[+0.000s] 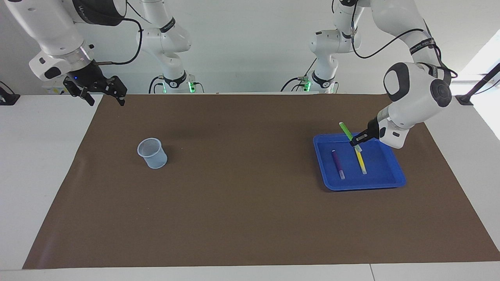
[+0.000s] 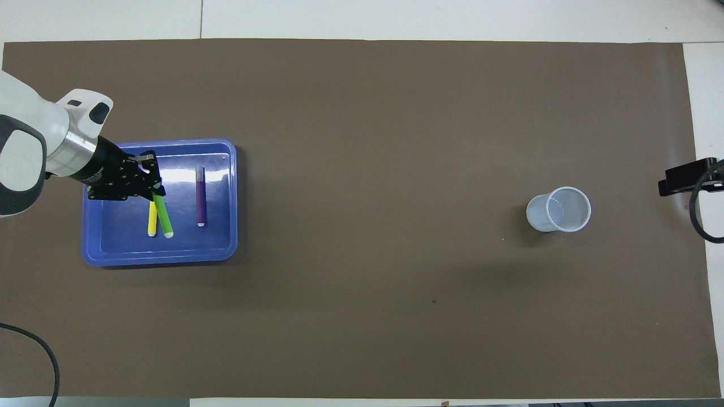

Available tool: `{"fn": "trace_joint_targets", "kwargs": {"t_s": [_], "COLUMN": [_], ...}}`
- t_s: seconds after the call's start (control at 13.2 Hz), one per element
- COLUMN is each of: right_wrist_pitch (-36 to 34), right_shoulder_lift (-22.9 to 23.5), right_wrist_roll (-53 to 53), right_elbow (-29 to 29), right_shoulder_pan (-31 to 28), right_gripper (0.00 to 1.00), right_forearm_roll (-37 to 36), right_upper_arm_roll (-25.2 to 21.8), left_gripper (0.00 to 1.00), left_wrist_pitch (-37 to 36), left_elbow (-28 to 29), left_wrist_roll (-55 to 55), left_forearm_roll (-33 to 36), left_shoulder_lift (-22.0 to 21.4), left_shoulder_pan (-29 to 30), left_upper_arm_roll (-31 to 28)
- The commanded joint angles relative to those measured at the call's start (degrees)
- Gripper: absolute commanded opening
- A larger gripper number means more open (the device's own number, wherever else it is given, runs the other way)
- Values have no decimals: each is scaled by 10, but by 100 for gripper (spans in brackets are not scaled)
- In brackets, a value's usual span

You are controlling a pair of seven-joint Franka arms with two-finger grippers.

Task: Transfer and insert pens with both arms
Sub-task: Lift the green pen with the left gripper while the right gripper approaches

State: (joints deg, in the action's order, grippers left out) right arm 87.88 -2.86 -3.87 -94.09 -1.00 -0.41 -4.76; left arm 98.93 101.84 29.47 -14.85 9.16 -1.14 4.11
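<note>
No readable writing: band lettering on the arms is too small. Left tool [image 1: 358, 141] clamped on the green pen [image 1: 345, 130], lifted tilted over the blue tray [image 1: 393, 180]; its pale end is hidden by the tool in the overhead view. Yellow pen [image 1: 361, 162] and purple pen [image 1: 337, 163] lie in the tray. Right tool [image 1: 104, 97] waits open over the counter edge, mostly cut off overhead. Cup [image 1: 152, 153] stands toward the right arm's end.

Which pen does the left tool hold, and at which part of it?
The left tool holds the green pen near its pale end, lifted over the blue tray.
</note>
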Motion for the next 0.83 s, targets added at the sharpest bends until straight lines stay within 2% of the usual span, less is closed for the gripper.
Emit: {"fn": "trace_joint_targets", "kwargs": {"t_s": [0.0,0.15,0.38,0.6,0.76], "right_wrist_pitch": [-2,-43,-27,-31,-37], "right_shoulder_lift": [-5,-7,-8,-7,-8], "right_wrist_roll": [4,1,1,14,52], "right_elbow": [-6,-6,-6,-7,-10], "right_shoulder_pan": [-5,5,20,19,19], "right_gripper": [100,100,100,100,100], "right_forearm_roll": [0,-1,19,142,226], "right_upper_arm_roll": [4,8,19,20,20], "left_gripper": [0,0,0,0,0], "left_wrist_pitch": [-17,-14,-9,12,32], "left_elbow": [0,5,5,26,40], "left_wrist_roll": [120,221,333,429,455], "left_forearm_roll": [-81,-154,-232,-299,-334], "left_shoulder_lift": [-27,-52,-68,-78,-84], "left_shoulder_pan": [6,6,7,2,-6], "left_upper_arm_roll": [24,45,77,105,121]}}
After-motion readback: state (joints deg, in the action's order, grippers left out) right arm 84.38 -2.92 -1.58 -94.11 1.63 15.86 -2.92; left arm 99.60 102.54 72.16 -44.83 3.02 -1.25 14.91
